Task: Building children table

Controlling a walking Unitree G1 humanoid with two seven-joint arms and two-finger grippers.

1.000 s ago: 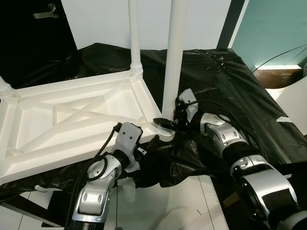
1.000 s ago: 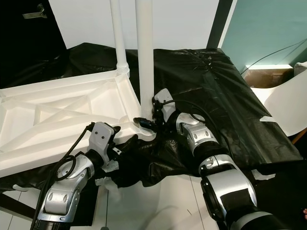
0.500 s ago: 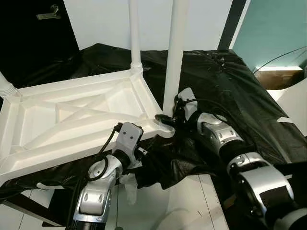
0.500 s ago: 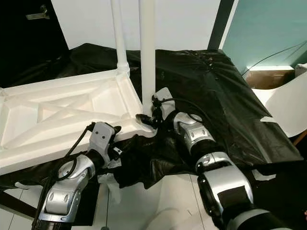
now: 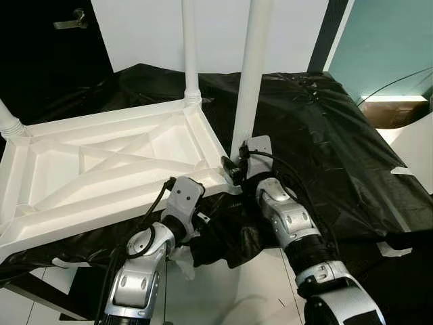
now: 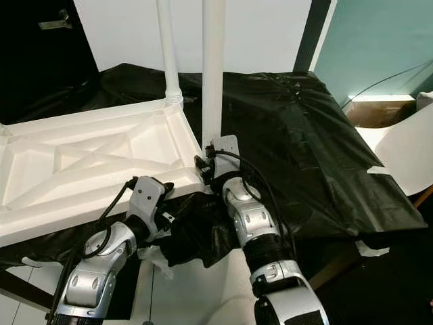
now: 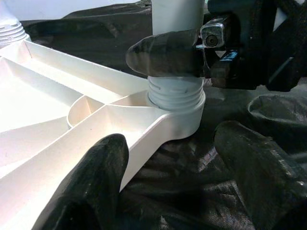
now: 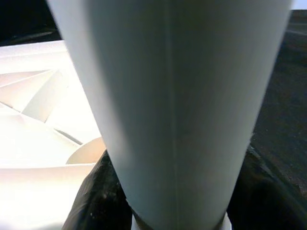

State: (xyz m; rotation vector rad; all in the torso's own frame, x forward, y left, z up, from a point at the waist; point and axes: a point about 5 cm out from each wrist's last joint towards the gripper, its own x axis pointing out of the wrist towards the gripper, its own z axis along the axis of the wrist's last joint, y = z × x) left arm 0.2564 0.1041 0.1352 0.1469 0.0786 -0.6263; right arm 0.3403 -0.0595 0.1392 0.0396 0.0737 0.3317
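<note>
The white children's table top (image 5: 101,169) lies upside down on a black sheet. One white leg (image 5: 189,54) stands at its far corner and another stub (image 5: 8,123) at the left. At the near right corner a third leg (image 5: 252,81) stands in its threaded socket (image 7: 175,98). My right gripper (image 5: 233,169) is shut on the base of this leg (image 8: 177,110), just above the threads. My left gripper (image 7: 172,139) is open just in front of the same corner, its fingers (image 7: 96,182) straddling the socket's rim from below without touching it.
The black sheet (image 5: 318,135) drapes over a low platform and hangs over its front edge. White floor (image 5: 250,291) lies in front of me. A white chair (image 5: 414,145) and a cardboard box (image 5: 392,112) stand to the right. A dark door (image 5: 47,47) is at the back left.
My right arm has swung from the right side round to the front of the leg, its gripper turning on the leg's base while still shut. The left gripper stays by the corner.
</note>
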